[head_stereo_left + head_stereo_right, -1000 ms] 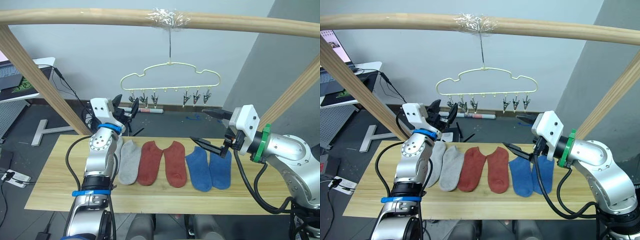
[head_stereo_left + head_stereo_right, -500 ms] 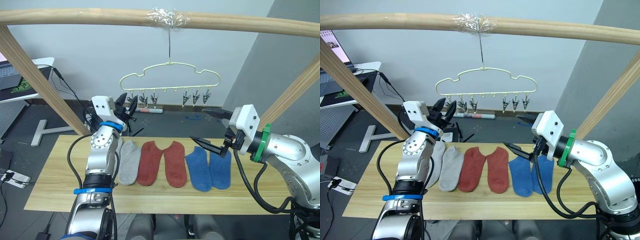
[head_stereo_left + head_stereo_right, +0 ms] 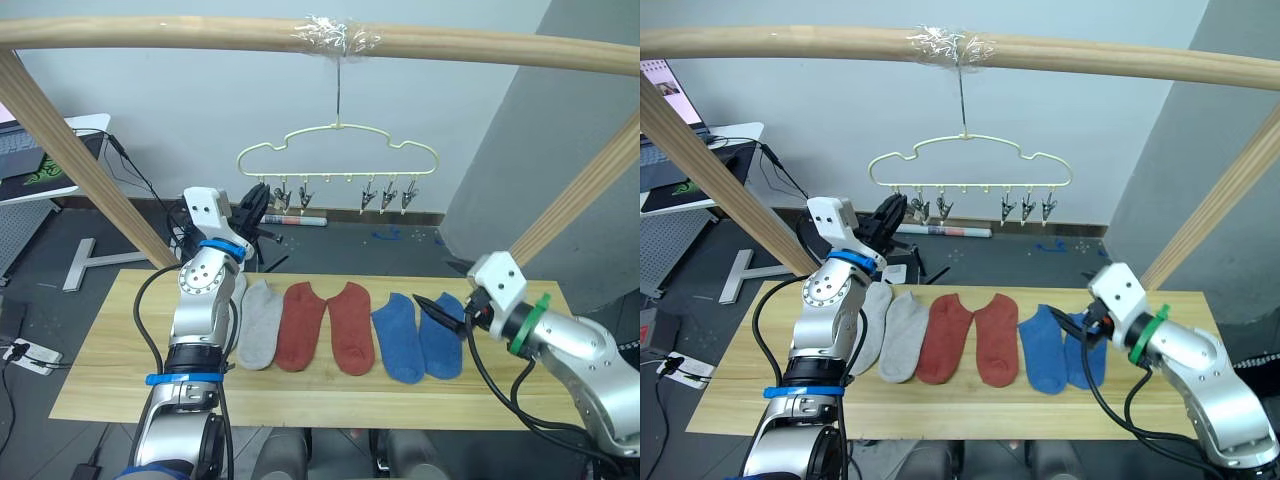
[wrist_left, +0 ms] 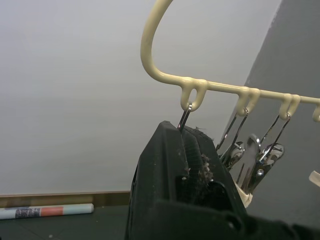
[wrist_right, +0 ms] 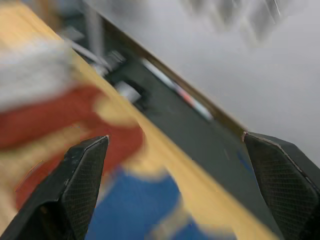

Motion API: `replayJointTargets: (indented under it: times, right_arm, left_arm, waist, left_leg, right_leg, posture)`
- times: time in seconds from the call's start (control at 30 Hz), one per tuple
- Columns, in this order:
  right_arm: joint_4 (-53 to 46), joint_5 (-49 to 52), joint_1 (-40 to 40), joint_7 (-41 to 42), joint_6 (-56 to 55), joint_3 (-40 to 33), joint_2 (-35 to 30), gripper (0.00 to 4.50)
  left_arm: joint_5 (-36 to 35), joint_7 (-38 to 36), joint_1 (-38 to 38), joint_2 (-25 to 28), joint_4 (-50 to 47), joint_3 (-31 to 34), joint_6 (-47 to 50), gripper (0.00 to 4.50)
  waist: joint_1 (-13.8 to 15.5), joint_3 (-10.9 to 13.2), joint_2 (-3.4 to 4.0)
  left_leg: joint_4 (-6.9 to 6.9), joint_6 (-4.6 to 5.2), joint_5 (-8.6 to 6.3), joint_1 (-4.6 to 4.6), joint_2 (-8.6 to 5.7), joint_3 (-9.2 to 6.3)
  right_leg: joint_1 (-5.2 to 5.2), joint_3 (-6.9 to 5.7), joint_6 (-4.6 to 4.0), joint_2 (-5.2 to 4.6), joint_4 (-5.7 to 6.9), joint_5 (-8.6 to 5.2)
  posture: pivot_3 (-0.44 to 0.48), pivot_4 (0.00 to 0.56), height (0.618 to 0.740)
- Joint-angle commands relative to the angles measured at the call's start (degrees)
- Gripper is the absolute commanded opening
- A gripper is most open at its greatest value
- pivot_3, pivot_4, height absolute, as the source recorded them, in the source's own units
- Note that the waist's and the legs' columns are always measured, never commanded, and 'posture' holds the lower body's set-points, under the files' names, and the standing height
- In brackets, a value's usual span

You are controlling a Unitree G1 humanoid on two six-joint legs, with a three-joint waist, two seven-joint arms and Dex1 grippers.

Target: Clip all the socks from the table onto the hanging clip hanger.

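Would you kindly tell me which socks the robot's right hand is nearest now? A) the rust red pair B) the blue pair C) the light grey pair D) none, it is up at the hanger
B: the open right hand is coming down toward the blue socks at the table's right end.

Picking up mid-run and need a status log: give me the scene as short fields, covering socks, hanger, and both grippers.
socks on table: two light grey socks, two rust red socks, two blue socks, in a row
clip hanger: hangs from wooden pole, no sock clipped
left gripper: raised at leftmost clip, jaws shut on it
right gripper: well above the blue socks, coming down, jaws open, empty
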Motion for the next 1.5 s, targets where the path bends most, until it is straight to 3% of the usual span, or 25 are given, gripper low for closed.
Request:
replayJointTargets:
  times: [0.03,0.33,0.6,0.77,0.9,1.23,1.5]
  right_arm:
    - [3.9,-3.4,0.5,-5.0,-2.6,-0.3,3.9,4.5]
    - [18.2,-7.6,-4.5,-14.6,-1.7,2.3,16.8,4.5]
    - [27.4,-10.0,-7.6,-20.7,-3.2,0.6,21.1,4.5]
    - [32.9,-6.9,-9.3,-19.9,-1.1,-0.8,24.4,4.5]
    - [36.5,-7.5,-10.0,-19.7,-1.3,-1.2,24.5,3.66]
    - [32.7,-9.1,-8.1,-17.0,-2.6,0.3,22.2,0.12]
    - [21.9,-18.8,-12.5,-8.7,-12.4,14.4,13.9,0.05]
  left_arm:
    - [-1.0,-1.1,-0.1,0.6,-3.6,-0.2,0.8,0.02]
    - [-1.6,-1.9,0.0,1.5,-5.6,0.0,3.0,0.02]
    - [-1.9,-2.8,1.1,2.6,-7.5,0.1,4.5,0.02]
    - [-2.0,-3.1,1.4,3.4,-7.9,0.2,5.3,0.02]
    - [-2.0,-3.3,1.6,4.0,-8.2,0.3,5.7,0.0]
    - [-6.8,-7.7,2.3,5.5,-10.4,0.7,12.5,0.0]
    - [-18.9,-12.3,1.9,9.5,-17.0,3.8,30.1,0.0]
  waist:
    - [-0.2,0.1,0.08]
    - [-0.2,0.4,0.31]
    - [0.0,0.7,0.44]
    - [-0.2,0.8,0.51]
    - [-0.2,0.9,0.56]
    - [-0.2,0.9,0.56]
    - [-0.7,1.3,0.63]
  left_leg:
    - [0.0,0.0,0.0,0.0,0.01,0.02]
    - [-0.01,-0.03,0.02,-0.01,0.02,-0.03]
    - [-0.01,-0.03,0.02,-0.16,-0.1,-0.05]
    - [-0.02,-0.02,0.02,-0.16,-0.06,-0.09]
    - [-0.01,-0.02,0.02,-0.15,-0.07,-0.06]
    - [-0.01,-0.02,0.02,-0.15,-0.05,-0.08]
    - [0.01,-0.02,0.02,-0.15,0.0,-0.06]
  right_leg:
    - [0.0,0.01,0.0,0.0,-0.02,0.0]
    - [0.0,0.0,-0.01,0.05,-0.03,0.01]
    - [-0.05,-0.03,0.03,0.04,-0.08,0.02]
    - [-0.05,-0.05,0.03,0.04,-0.06,0.01]
    - [-0.06,-0.04,0.02,0.05,-0.05,0.02]
    - [-0.05,-0.06,0.03,0.05,-0.02,0.02]
    - [-0.1,-0.03,0.05,0.23,0.0,0.0]
  posture:
    - [-0.046,0.222,0.72]
    - [-0.031,0.229,0.72]
    - [-0.015,0.235,0.72]
    - [-0.009,0.234,0.72]
    - [-0.005,0.233,0.72]
    - [-0.007,0.235,0.72]
    - [-0.005,0.242,0.72]
